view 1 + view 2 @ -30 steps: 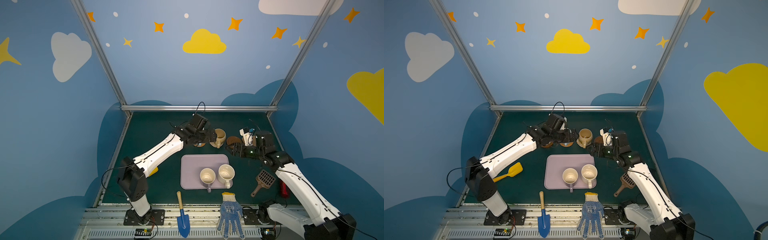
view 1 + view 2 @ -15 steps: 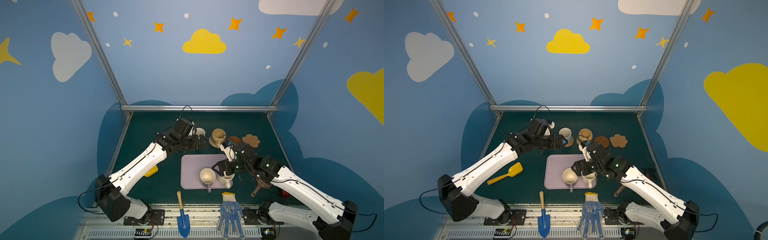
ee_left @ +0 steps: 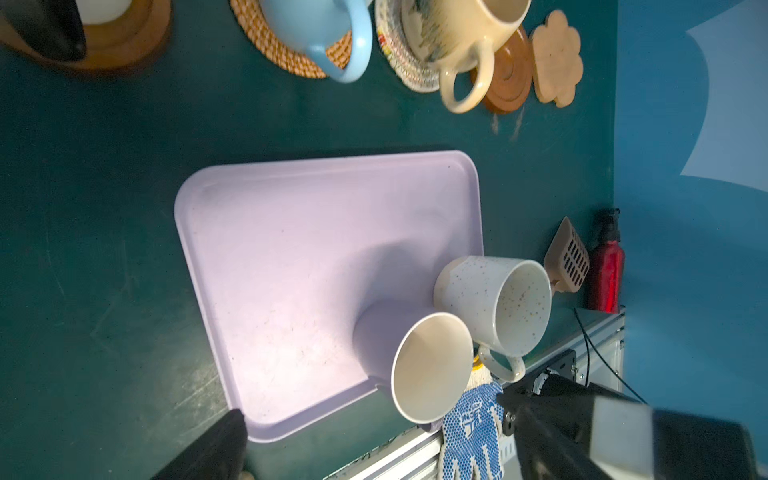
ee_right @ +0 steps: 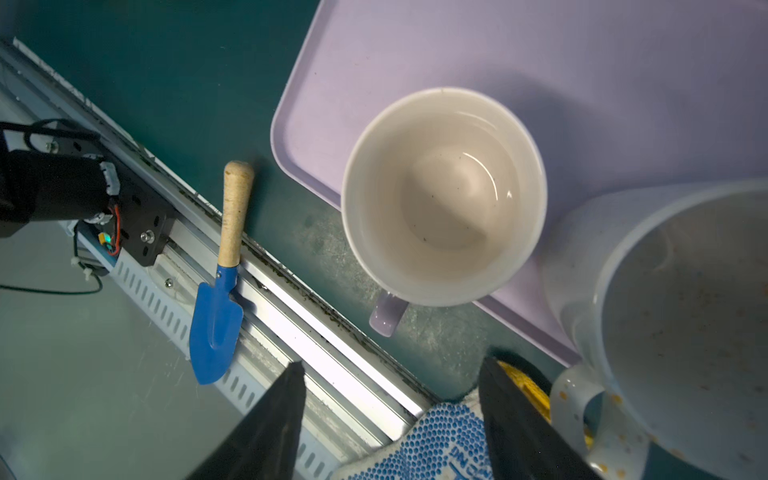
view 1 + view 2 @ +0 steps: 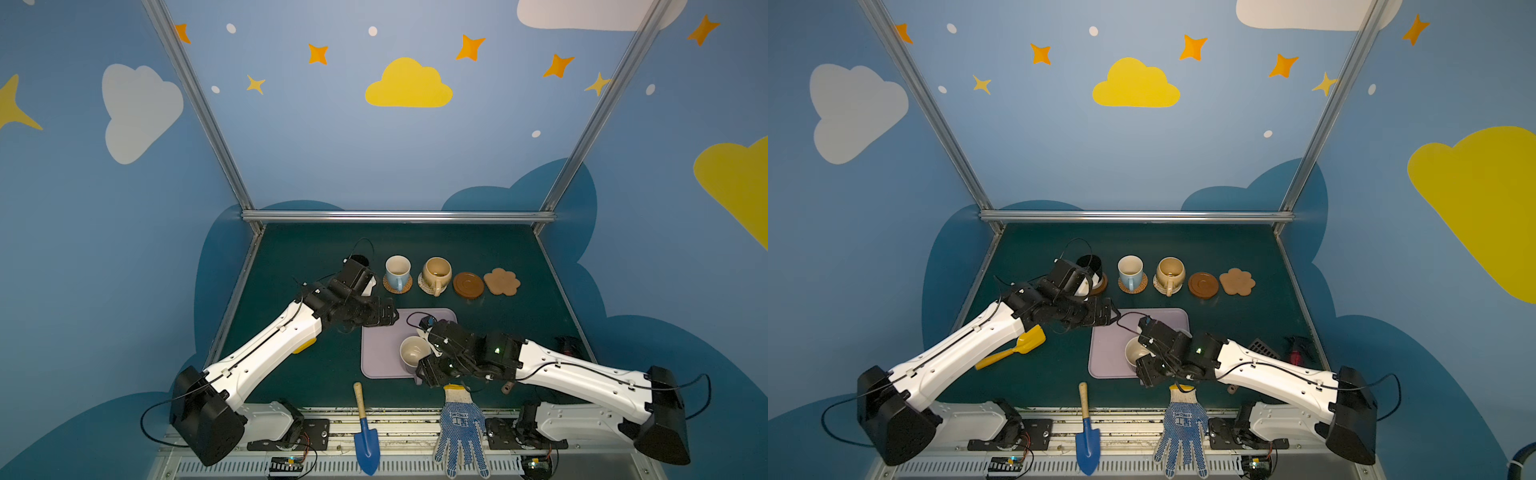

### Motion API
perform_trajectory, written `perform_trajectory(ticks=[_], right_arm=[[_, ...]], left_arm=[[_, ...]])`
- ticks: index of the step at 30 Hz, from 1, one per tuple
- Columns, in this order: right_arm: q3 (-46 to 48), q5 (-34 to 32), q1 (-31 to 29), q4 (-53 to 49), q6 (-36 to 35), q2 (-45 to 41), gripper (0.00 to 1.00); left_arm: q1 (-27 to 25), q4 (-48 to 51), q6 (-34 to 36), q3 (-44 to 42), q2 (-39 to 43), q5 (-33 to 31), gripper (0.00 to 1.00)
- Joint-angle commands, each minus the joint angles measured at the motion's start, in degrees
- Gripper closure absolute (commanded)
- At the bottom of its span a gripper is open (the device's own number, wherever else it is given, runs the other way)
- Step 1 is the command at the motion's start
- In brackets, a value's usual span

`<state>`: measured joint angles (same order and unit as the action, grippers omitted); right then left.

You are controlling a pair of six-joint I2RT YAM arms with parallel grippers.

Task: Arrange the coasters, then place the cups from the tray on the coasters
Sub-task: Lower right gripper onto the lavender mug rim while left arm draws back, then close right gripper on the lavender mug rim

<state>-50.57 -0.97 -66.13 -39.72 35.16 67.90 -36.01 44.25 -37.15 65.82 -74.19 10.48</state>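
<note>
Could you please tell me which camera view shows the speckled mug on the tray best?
The left wrist view: the speckled mug appears whole there, with body, rim and handle. The right wrist view crops it at the picture's edge. In both top views the right arm hides most of it.

Five mugs in all: a black mug (image 5: 1089,262), a light blue mug (image 5: 397,271), a tan-yellow mug (image 5: 436,272), a lavender mug (image 4: 442,195) and a speckled cream mug (image 3: 494,303). Five coasters run in a row across the middle of both top views — two are dark wooden discs, one covered wooden disc (image 3: 124,41) and one bare wooden disc (image 5: 468,285). The others are one orange rattan mat (image 3: 266,45), one pale woven mat (image 3: 391,55) and one cloud-shaped mat (image 5: 501,281). One lavender tray (image 5: 380,353). Singles — one blue trowel (image 5: 365,432), one dotted glove (image 5: 459,428), one yellow scoop (image 5: 1021,345), one brown slotted scoop (image 3: 567,257), one red bottle (image 3: 606,270).
</note>
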Motion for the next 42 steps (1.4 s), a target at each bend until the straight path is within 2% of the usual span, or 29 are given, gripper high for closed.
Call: perform_trajectory(ticks=[1,10,19,29,31,34,37,42], right_arm=[[0.33,-0.51,-0.4,1.92,1.77,1.66,0.39],[-1.41,-2.25,-1.91,1.57,2.2,10.47,0.48],[-4.81,-5.88,-2.95,0.92,1.39,16.84,0.49],[-7.59,-7.63,-2.12,0.94,-0.24,20.69,0.6],[-7.73,-7.08,-2.05,1.14,-0.43,21.25,0.6],[-7.88,-6.94,-1.91,0.99,-0.29,21.86,0.53],[-7.55,-7.21,-1.88,1.17,-0.08,21.56,0.54],[-7.61,-7.04,-1.69,1.43,-0.52,21.99,0.63]], left_arm=[[0.18,1.26,-0.82,-1.03,2.65,1.04,0.0],[0.21,1.63,-1.5,-3.63,4.67,0.76,0.0],[0.19,-0.21,-3.06,-6.56,4.73,1.58,0.0],[0.05,-0.74,-4.1,-8.99,7.72,-1.08,0.0],[0.16,-1.15,-4.3,-9.59,7.98,-0.92,0.0],[0.2,-1.53,-4.36,-10.16,8.0,-0.88,0.0],[0.22,-1.61,-4.5,-10.41,8.17,-1.12,0.0],[0.2,-2.68,-4.97,-11.48,8.74,-0.99,0.0]])
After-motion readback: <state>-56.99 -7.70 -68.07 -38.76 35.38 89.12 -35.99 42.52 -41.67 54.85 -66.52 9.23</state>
